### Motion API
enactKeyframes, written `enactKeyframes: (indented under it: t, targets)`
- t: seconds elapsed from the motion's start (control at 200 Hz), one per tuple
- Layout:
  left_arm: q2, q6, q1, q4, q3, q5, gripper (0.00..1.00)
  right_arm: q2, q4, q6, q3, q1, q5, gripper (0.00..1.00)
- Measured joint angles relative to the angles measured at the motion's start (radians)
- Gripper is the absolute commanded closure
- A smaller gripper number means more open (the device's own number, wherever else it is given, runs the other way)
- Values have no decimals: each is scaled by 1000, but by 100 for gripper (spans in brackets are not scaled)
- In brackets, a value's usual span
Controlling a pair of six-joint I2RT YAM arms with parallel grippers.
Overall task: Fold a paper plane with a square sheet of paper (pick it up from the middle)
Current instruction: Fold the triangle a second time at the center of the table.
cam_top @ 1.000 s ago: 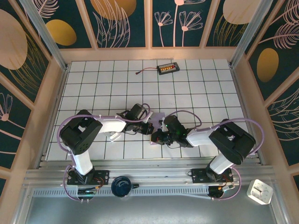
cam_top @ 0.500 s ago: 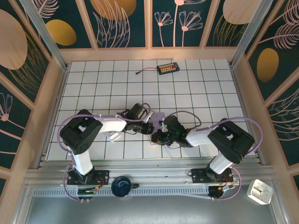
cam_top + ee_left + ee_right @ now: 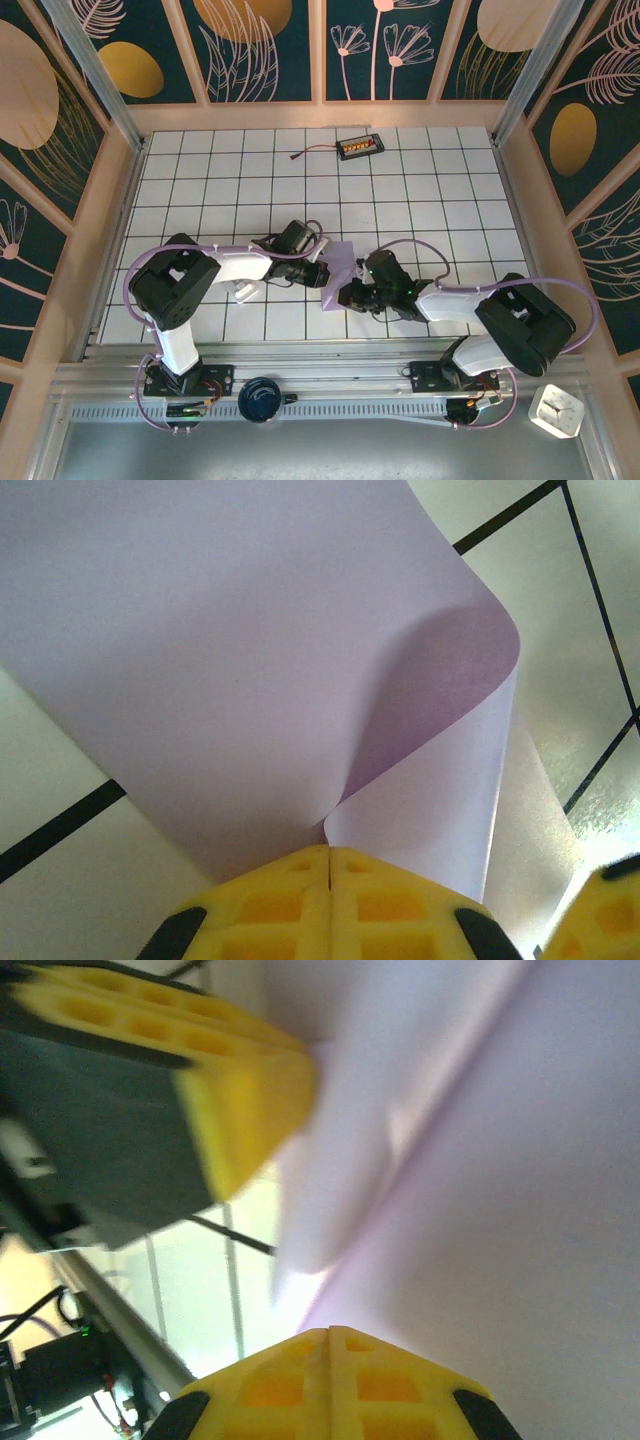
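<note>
Table [image 3: 420, 200]: white tiled top. The work sat at the near middle, where the left arm [image 3: 235, 265] and right arm [image 3: 460, 300] both reached inward with their wrists almost meeting.

Sheet [image 3: 340, 262]: pale lavender, lying on the table at near centre under the two hands. In the left wrist view it curled over itself in a soft loop, with no hard crease in that part.

My read on handling:
- Very light, thin and floppy, with no stiffness of its own until creased, so it sags and rolls wherever it is unsupported.
- The yellow pads probably hold it without slip.
- It would tear or crumple if the hands pulled apart or twisted against each other.
- Every pinch likely leaves a dent, so grip spots matter.

Left hand [image 3: 322, 272]: clenched on the sheet. The pads [image 3: 270, 900] were pressed flat together, with the paper coming straight out of the seam where the curl began. Couldn't tell how far that was from an edge or corner.

Right hand [image 3: 348, 295]: also clenched. Its fingertips [image 3: 260, 1380] were together with the sheet running up from them, which looked like a pinch on the sheet. It sat just beside the left hand's finger [image 3: 250, 1090]. That view was blurry, so the exact bite point was unclear.

Where to hold, as I judged it:
- Take a shallow bite on the intended fold line or an edge, not the open middle of a panel.
- Two grips this near each other left the rest lying loose. Spreading them along the line would give more control.
- Set creases by pressing the sheet down on the table, not in the air.
</note>
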Motion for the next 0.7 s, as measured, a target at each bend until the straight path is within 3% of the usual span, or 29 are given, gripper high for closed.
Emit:
enactKeyframes:
  t: [0.701]
  targets:
    - [18, 0, 0, -71, 53, -3, 100, 32, -51, -50, 6, -12, 24, 100]
